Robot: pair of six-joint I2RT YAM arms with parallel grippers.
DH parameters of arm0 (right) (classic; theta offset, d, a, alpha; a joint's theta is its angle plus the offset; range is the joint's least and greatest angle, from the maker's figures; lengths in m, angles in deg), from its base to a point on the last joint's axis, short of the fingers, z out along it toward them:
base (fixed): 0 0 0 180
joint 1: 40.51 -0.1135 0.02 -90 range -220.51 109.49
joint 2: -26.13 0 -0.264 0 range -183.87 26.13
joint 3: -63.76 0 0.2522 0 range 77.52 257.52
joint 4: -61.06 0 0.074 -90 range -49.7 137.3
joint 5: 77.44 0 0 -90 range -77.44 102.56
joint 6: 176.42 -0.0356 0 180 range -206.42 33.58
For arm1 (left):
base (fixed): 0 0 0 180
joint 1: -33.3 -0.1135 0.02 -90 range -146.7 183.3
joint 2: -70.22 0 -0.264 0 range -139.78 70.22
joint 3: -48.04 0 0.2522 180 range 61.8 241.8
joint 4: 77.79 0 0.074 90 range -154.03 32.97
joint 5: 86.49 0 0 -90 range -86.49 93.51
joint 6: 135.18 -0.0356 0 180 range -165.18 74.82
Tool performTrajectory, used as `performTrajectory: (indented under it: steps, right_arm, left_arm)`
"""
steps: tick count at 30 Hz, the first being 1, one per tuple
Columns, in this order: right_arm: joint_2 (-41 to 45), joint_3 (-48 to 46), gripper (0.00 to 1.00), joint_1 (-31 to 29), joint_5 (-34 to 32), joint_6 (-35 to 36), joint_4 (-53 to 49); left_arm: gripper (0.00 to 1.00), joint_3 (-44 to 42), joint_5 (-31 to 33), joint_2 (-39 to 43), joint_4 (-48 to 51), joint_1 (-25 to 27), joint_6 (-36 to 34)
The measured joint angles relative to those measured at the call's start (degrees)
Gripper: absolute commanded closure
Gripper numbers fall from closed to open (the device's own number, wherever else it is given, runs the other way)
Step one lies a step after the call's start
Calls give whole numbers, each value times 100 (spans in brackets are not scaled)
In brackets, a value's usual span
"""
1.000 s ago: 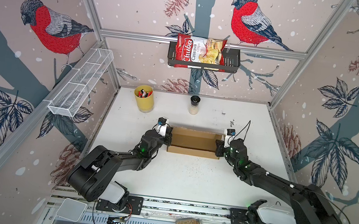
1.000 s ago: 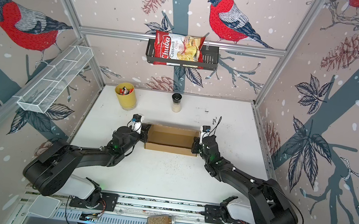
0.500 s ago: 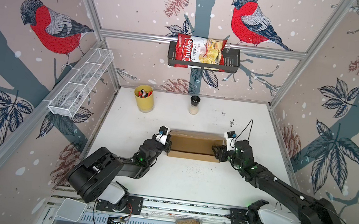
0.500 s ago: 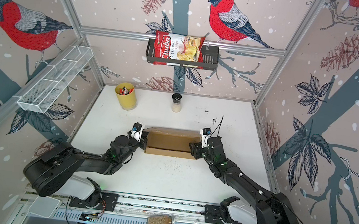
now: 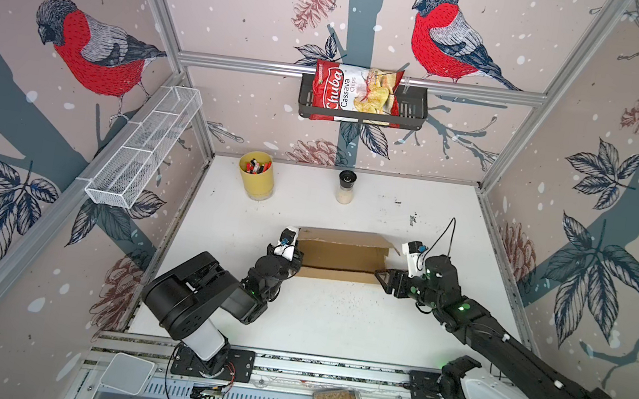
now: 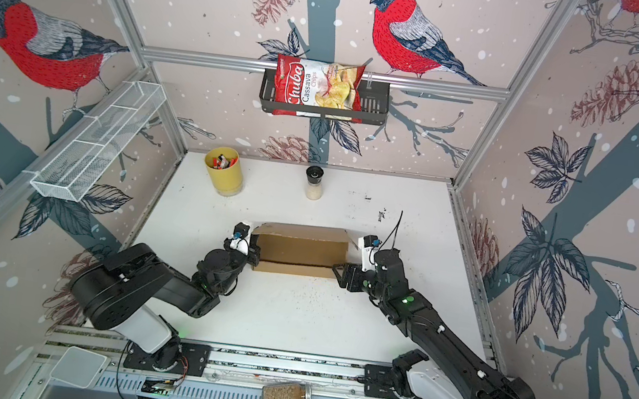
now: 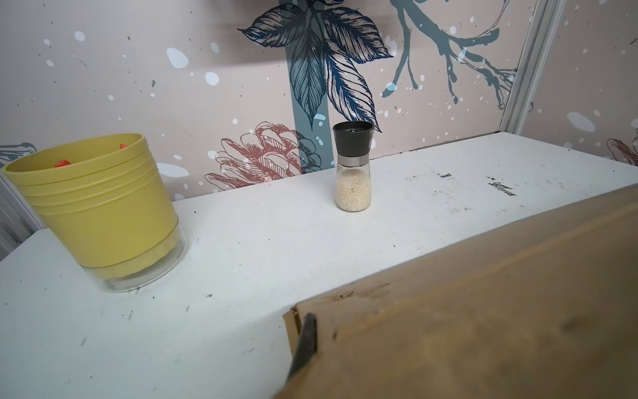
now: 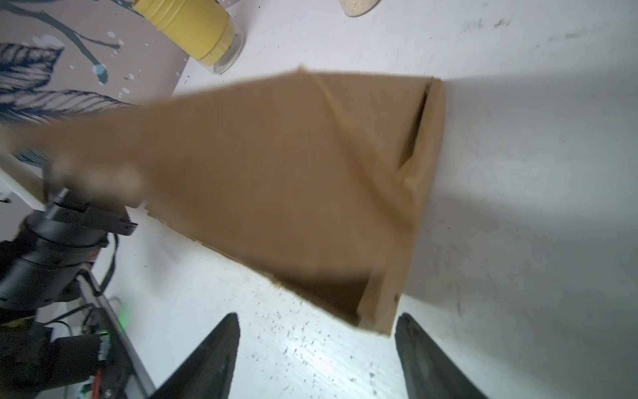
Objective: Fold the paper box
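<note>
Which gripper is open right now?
The right gripper: its jaws stand apart, just off the right end of the paper box. The left gripper is shut on the box's left end.

The brown paper box (image 5: 342, 256) stands open, far from closed, lid raised at the back.

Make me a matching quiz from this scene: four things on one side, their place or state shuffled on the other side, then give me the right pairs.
Things:
1. cassava chips bag
2. left gripper
3. glass grinder
4. right gripper

Places or states:
A. jaws open, at one end of the paper box
B. upright near the back wall, apart from the yellow pot
C. in the black wall basket
D. jaws shut on the paper box's other end

Pairs: 1-C, 2-D, 3-B, 4-A.
</note>
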Motion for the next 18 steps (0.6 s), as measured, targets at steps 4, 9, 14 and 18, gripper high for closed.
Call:
performTrajectory:
  steps: [4, 9, 14, 18]
  right_arm:
    - [321, 26, 27, 2, 186, -273, -236]
    - [599, 522, 26, 177, 275, -509, -588]
    - [400, 1165, 26, 754, 450, -627, -957]
    - [-122, 1609, 28, 1060, 557, -627, -1246]
  left_arm:
    - [94, -26, 79, -251, -365, 9, -24]
    - [93, -155, 87, -413, -649, 20, -72]
    - [92, -212, 44, -461, -686, 44, -111]
    - [91, -299, -20, -535, -772, 68, -155]
